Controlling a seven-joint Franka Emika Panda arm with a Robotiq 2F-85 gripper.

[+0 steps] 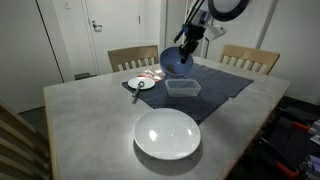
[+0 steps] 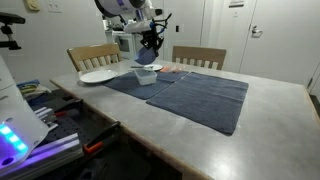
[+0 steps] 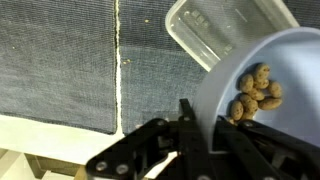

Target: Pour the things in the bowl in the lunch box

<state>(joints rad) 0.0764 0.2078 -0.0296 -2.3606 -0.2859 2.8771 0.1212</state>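
My gripper (image 3: 205, 125) is shut on the rim of the blue-purple bowl (image 3: 270, 75) and holds it in the air, tilted. Several brown nuggets (image 3: 256, 92) lie in the bowl's low side. The clear plastic lunch box (image 3: 215, 30) lies on the dark blue cloth (image 3: 60, 60), just beyond the bowl's rim in the wrist view. In both exterior views the bowl (image 1: 173, 60) (image 2: 146, 57) hangs tilted just above and beside the lunch box (image 1: 183, 88) (image 2: 144, 75). The gripper (image 1: 184, 50) (image 2: 150, 46) is over it.
A large white plate (image 1: 167, 133) sits near the grey table's front edge. A small white saucer (image 1: 141, 84) lies on the cloth. Two wooden chairs (image 1: 133, 57) (image 1: 250, 58) stand behind the table.
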